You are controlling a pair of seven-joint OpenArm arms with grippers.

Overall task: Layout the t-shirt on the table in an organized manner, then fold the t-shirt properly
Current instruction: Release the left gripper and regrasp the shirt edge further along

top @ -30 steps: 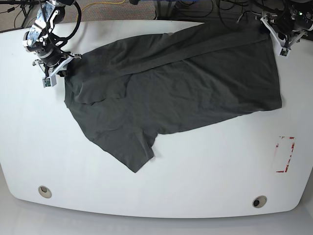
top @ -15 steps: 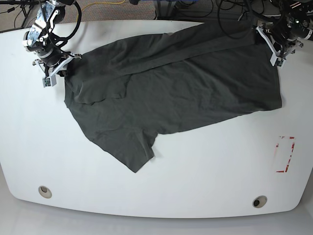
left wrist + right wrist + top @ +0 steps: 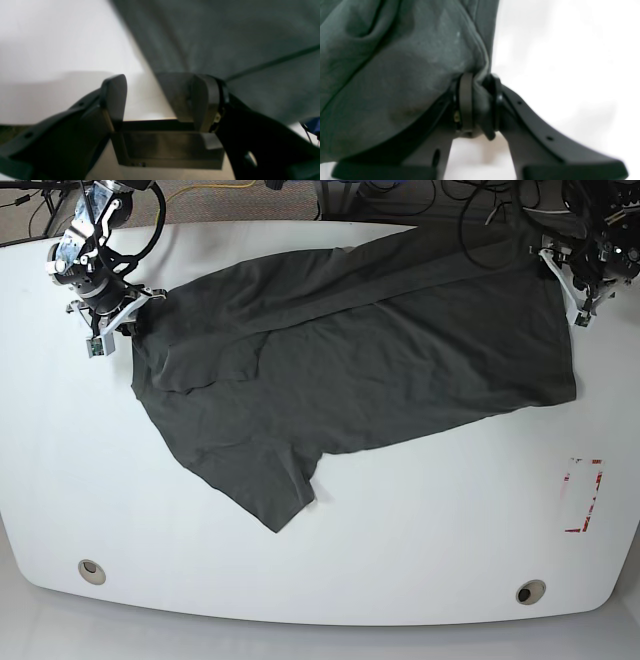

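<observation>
White table [image 3: 420, 520] carries the t-shirt [image 3: 370, 370]. Relative to the shirt: left jaws [image 3: 160, 100] spread at its far corner, may miss a layer; right jaws [image 3: 482, 105] pinch the opposite far corner, could drag it, wrinkling cloth.

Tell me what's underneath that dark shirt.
The white table lies under the t-shirt, showing all along its lower edge. Whatever part of the tabletop the cloth covers is hidden, so I can't say if anything else is there.
</observation>
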